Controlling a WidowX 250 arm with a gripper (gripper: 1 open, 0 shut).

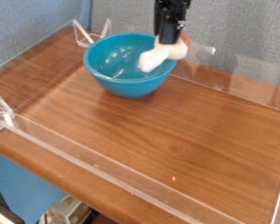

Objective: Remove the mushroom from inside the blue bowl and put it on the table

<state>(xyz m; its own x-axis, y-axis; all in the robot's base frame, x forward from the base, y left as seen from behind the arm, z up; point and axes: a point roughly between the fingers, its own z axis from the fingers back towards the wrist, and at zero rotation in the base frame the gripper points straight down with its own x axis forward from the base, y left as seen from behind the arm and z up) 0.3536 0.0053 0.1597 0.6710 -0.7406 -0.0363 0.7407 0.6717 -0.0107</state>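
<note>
The blue bowl (pixel 125 68) sits at the back left of the wood-grain table (pixel 166 131). My gripper (pixel 168 45) hangs above the bowl's right side, shut on the mushroom (pixel 157 57), a small cream-white piece with an orange patch on its right side. The mushroom hangs tilted from the fingers, still over the bowl's inside, near its right edge. The dark arm comes down from the top of the view.
Low clear acrylic walls (pixel 241 83) edge the table on all sides. Clear brackets (pixel 3 109) stand at the left corner. Open wood surface stretches right of and in front of the bowl.
</note>
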